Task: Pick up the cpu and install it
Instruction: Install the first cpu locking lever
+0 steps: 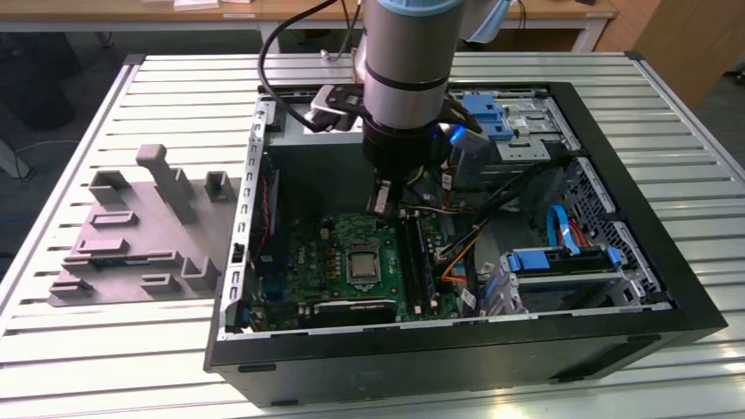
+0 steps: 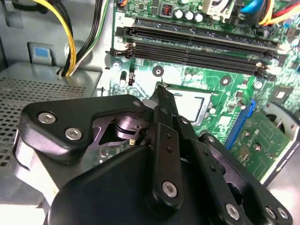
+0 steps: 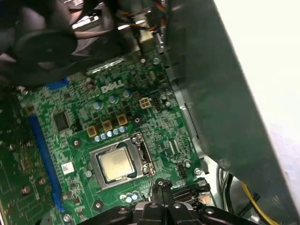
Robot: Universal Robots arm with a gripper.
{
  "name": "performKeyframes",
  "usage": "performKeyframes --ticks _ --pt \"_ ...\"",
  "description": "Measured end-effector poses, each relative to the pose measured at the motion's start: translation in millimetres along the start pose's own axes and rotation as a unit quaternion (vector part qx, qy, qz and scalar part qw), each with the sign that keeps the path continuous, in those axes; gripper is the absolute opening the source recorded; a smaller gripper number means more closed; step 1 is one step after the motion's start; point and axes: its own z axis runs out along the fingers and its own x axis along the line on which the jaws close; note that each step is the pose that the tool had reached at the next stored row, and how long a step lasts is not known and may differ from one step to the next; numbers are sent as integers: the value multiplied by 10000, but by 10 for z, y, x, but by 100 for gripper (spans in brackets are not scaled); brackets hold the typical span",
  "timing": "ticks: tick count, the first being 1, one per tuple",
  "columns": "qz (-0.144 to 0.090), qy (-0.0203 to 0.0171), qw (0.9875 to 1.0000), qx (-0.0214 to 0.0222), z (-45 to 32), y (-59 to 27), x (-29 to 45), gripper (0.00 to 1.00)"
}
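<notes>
The pincer (image 1: 386,206) hangs inside the open computer case (image 1: 652,288), low over the green motherboard (image 1: 309,262) and just above the socket area as the exterior view shows it. In the second wrist view its black fingers (image 2: 161,101) run together to a narrow tip with no gap visible between them and nothing visible between them, so it appears closed and empty-handed, though the very tip is small against the board. In the first wrist view the pincer (image 3: 159,187) tip sits just beside the edge of the socket (image 3: 140,145), apart from the chip.

The cpu (image 3: 116,164) lies flat in the socket on the motherboard, its silver-grey top showing inside the metal frame; in the exterior view it appears as a pale square (image 1: 359,261) in the middle of the board. The socket's thin lever (image 3: 149,185) stands near the pincer tip.

Beside the socket run the long black memory slots (image 2: 197,47), and a blue slot (image 3: 44,159) lies on the other side of the board. Yellow and black cables (image 2: 70,37) hang near the case wall. Blue drive brackets (image 1: 559,260) sit at the exterior view's right of the case. The case rests on a slatted metal worktop (image 1: 70,349), with a grey fixture tray (image 1: 140,244) at the exterior view's left.
</notes>
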Motion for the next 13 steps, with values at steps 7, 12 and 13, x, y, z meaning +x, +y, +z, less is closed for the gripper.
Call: performKeyframes --ticks 7,12,13 --pt "-115 1 9999 6 6 -27 74 11" --pt "-163 2 9999 8 7 -38 115 11" --pt "-198 2 9998 10 8 -38 118 11"
